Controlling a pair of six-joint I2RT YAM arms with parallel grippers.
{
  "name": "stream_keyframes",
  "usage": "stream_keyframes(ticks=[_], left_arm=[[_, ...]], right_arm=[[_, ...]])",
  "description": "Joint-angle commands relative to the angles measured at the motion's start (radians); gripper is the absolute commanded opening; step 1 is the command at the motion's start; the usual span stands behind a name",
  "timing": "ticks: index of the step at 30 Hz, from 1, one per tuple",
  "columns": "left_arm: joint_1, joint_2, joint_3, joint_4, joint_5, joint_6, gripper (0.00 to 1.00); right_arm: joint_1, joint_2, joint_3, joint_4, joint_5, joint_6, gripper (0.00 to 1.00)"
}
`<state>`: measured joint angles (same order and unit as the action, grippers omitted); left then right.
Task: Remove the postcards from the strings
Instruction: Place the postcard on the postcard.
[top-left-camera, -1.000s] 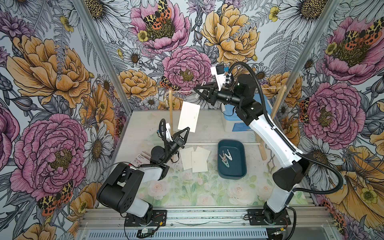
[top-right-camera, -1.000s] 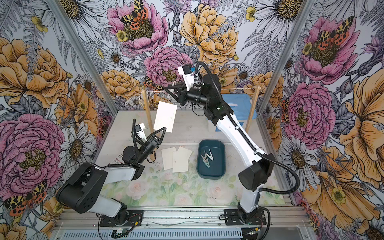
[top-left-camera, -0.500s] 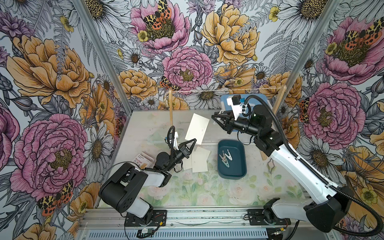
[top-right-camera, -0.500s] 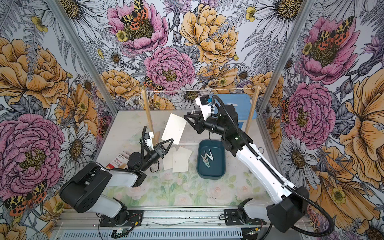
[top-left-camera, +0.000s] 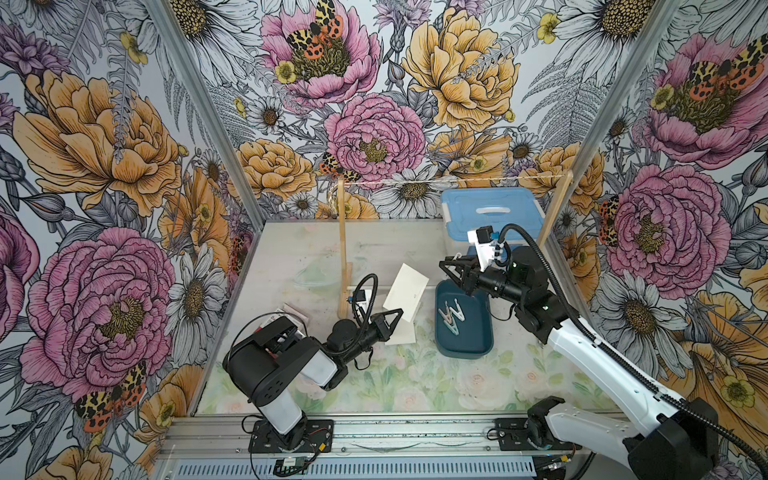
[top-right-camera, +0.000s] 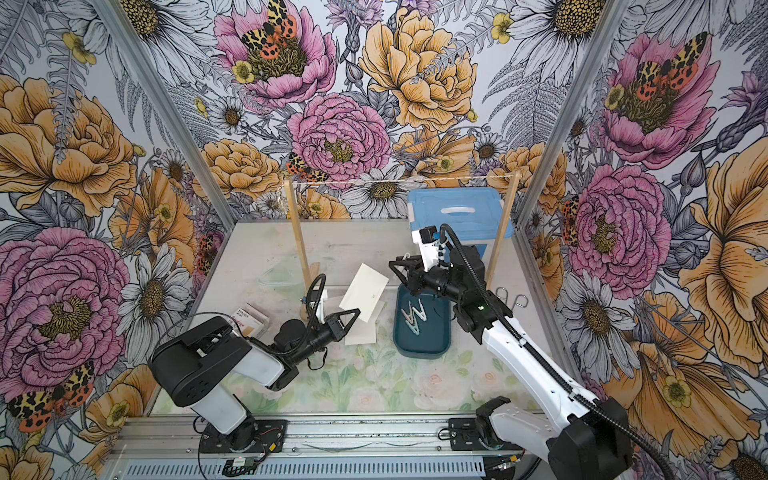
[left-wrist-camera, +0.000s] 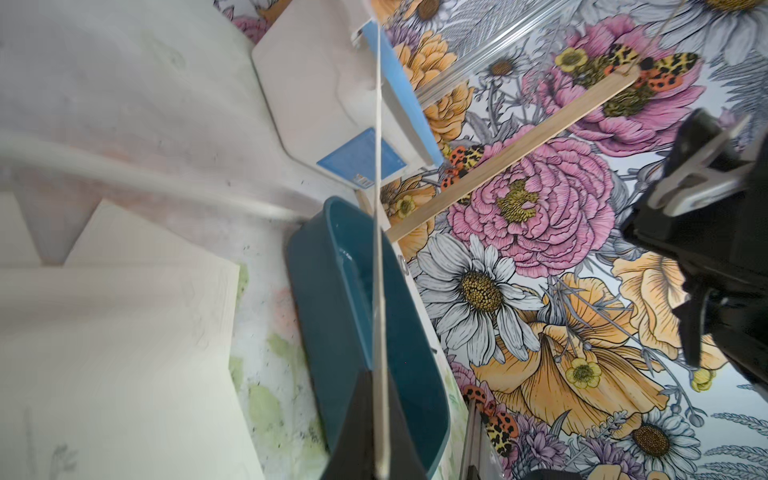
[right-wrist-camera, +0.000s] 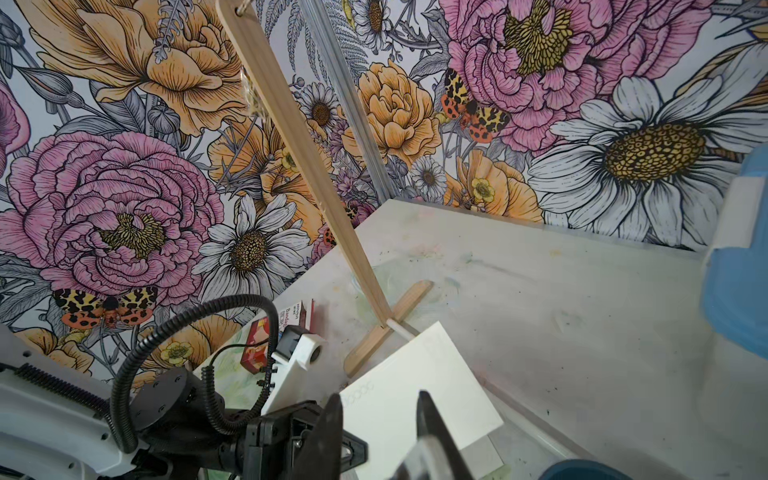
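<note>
Right of centre on the pale, faintly flower-printed tabletop (top-left-camera: 395, 382): a dark teal rectangular plastic tray (top-left-camera: 463, 353), plain in both top views (top-right-camera: 422, 353). Inside it, a few pastel plastic clothes pegs (top-left-camera: 451, 318) in a close bunch. Behind the tray, by the back wall, a translucent storage box with light blue lid (top-left-camera: 490, 203) and white handle. Well apart, at the left edge, a small red-and-white printed carton (top-right-camera: 249, 320). Off the table near the tray's far end, one more pale grey-white peg (left-wrist-camera: 698, 189). All round, bold floral wallpaper (top-left-camera: 104, 137); along the front, a grooved aluminium rail (top-left-camera: 415, 432).
</note>
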<state>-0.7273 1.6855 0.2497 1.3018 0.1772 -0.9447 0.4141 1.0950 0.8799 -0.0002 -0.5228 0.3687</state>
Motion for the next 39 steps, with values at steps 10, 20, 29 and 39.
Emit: stream_keyframes(ticks=[10, 20, 29, 39], left_arm=[[-0.079, 0.168, -0.044, 0.085, -0.151, -0.114, 0.00], [-0.080, 0.085, -0.052, -0.026, -0.190, -0.102, 0.45], [-0.065, -0.222, -0.018, -0.524, -0.264, -0.027, 0.58], [-0.016, -0.592, 0.013, -1.076, -0.342, 0.042, 0.69]], right_arm=[[-0.017, -0.036, -0.106, 0.048, 0.021, 0.044, 0.29], [-0.020, -0.027, -0.159, 0.068, 0.029, 0.056, 0.29], [-0.029, -0.004, -0.163, 0.067, 0.036, 0.058, 0.29], [-0.038, 0.033, -0.171, 0.074, 0.046, 0.063, 0.29]])
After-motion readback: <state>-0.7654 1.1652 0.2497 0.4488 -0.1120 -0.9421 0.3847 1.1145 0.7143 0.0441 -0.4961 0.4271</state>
